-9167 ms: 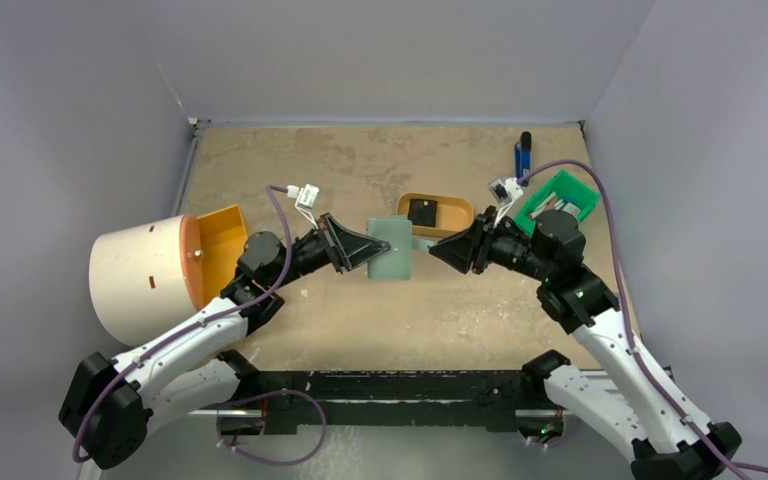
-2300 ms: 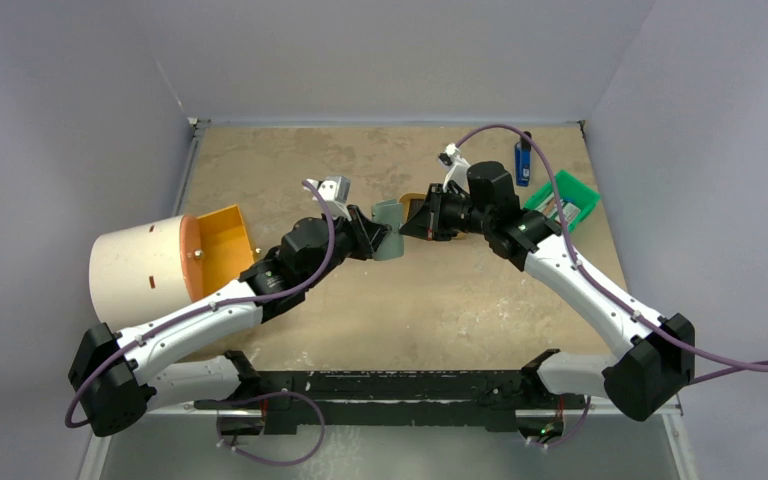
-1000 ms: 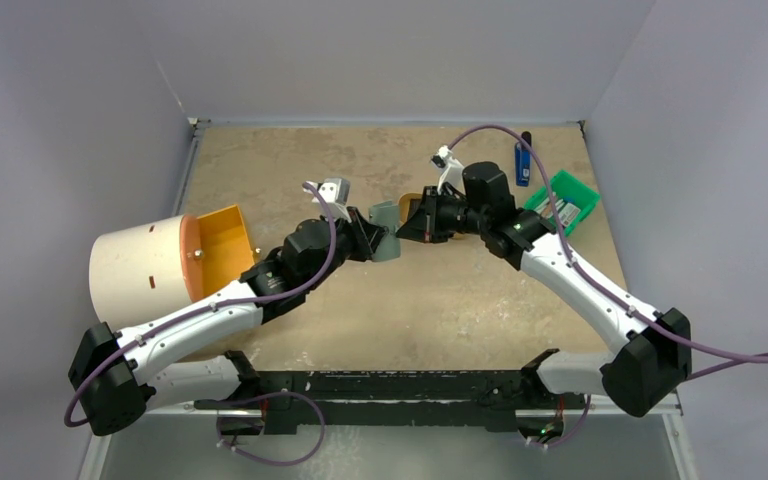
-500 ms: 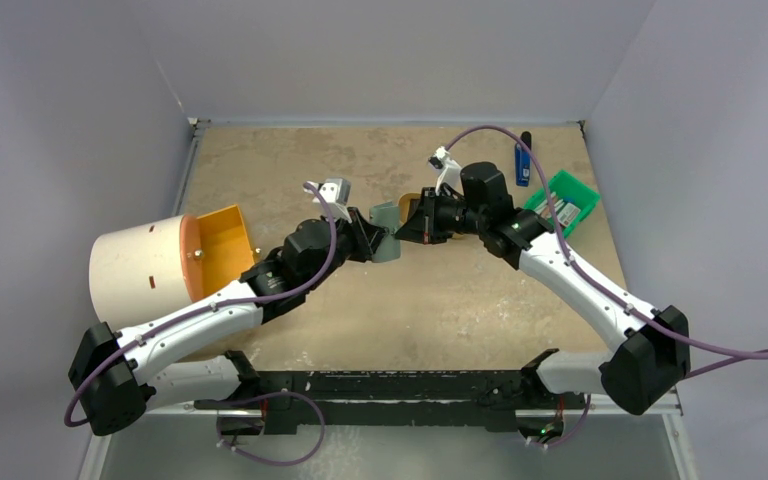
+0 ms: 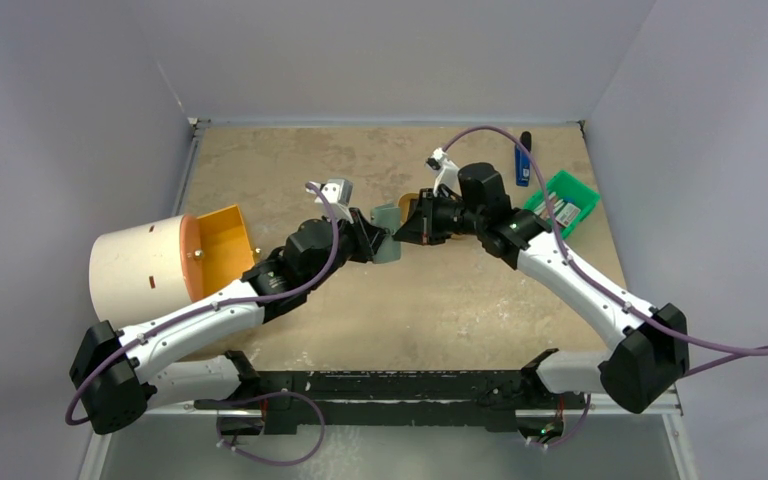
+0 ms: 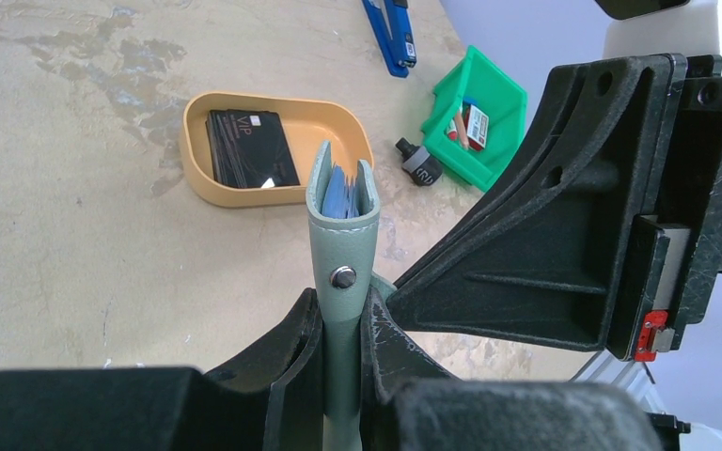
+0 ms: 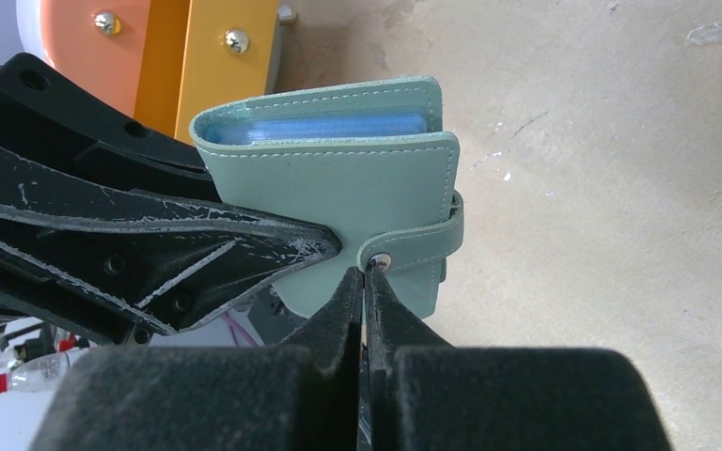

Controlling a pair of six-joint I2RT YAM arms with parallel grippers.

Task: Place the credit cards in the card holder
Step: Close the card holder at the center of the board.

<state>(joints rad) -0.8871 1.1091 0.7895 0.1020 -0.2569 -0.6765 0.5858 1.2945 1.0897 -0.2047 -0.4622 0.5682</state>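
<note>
My left gripper (image 5: 372,240) is shut on the sage-green card holder (image 5: 386,220) and holds it upright above the table. In the left wrist view the holder (image 6: 342,249) stands between my fingers, with blue cards showing in its open top edge. My right gripper (image 7: 365,275) is shut, its tips pressed against the snap tab (image 7: 404,249) on the holder's face (image 7: 338,178). It also shows in the top view (image 5: 401,231). Black credit cards (image 6: 249,155) lie in the tan oval tray (image 6: 197,183) beyond the holder.
A cream cylinder with an orange drawer (image 5: 150,270) stands at the left. A green bin (image 5: 562,200) with small items and a blue stapler (image 5: 523,163) lie at the back right. A small black knob (image 6: 418,169) lies beside the bin.
Since the oldest frame both arms have moved lower. Over the last second the right gripper has edged slightly left against the holder.
</note>
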